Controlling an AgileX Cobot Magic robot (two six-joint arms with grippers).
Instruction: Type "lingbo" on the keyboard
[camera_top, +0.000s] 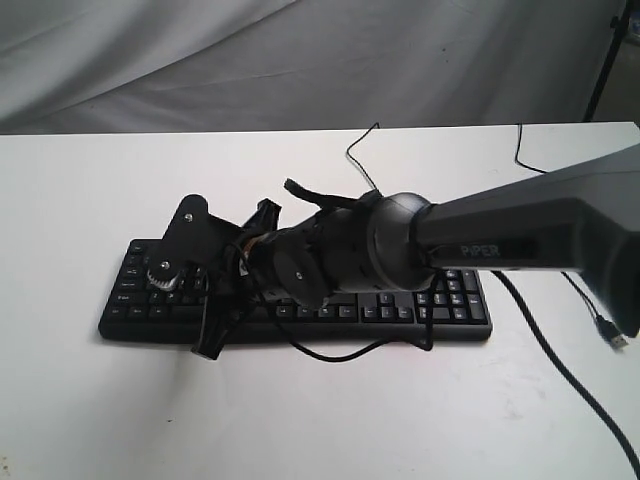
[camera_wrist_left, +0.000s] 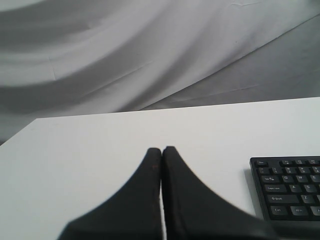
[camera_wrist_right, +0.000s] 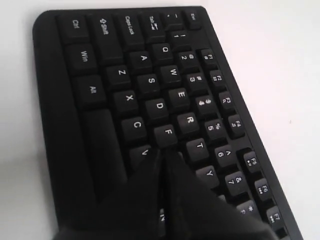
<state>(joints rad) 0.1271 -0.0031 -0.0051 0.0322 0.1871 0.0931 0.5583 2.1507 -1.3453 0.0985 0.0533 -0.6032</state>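
Note:
The black keyboard (camera_top: 450, 300) lies across the middle of the white table. The right arm (camera_top: 500, 235) reaches from the right over its left half. In the right wrist view the right gripper (camera_wrist_right: 162, 151) is shut and empty. Its tips sit low over the keyboard (camera_wrist_right: 150, 80), just past the F key (camera_wrist_right: 166, 132), between V (camera_wrist_right: 145, 151) and T (camera_wrist_right: 200, 145), and hide the key beneath. The left gripper (camera_wrist_left: 162, 149) is shut and empty, above bare table beside the end of the keyboard (camera_wrist_left: 290, 192) that has the Ctrl and Shift keys. It is out of the exterior view.
A thin black cable (camera_top: 362, 150) runs from the keyboard toward the table's back edge. Another black cable with a USB plug (camera_top: 615, 338) lies on the right. A loose wire (camera_top: 340, 352) loops in front of the keyboard. Grey cloth (camera_top: 300, 60) hangs behind the table.

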